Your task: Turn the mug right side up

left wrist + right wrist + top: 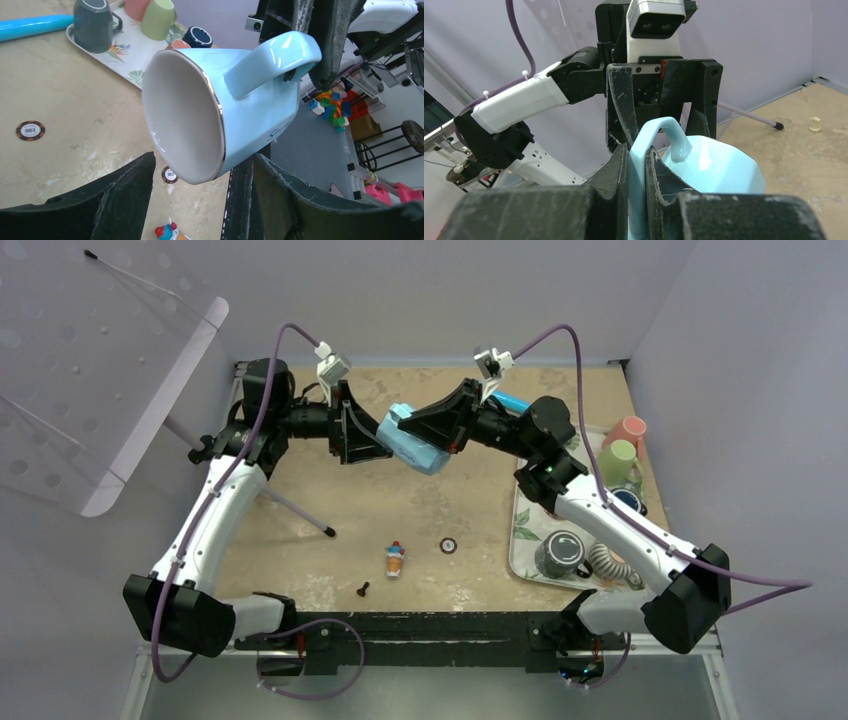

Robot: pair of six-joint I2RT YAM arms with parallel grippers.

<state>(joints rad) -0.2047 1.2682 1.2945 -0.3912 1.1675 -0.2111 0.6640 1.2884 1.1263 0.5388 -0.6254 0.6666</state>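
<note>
Above the far middle of the table [450, 500], the light blue mug [418, 448] is hanging on its side in the air, its mouth facing the left gripper [202, 159]. The right gripper [636, 155] is pinching the mug's handle [663, 131] tight between its fingers [616, 170]. The left gripper's fingers [125, 195] are standing wide apart on either side of the rim [218, 115], seemingly not touching it

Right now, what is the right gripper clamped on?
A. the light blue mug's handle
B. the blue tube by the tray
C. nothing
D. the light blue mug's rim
A: in the right wrist view the right gripper has its two fingers pinched on the handle of the light blue mug, which is lifted in the air.
</note>
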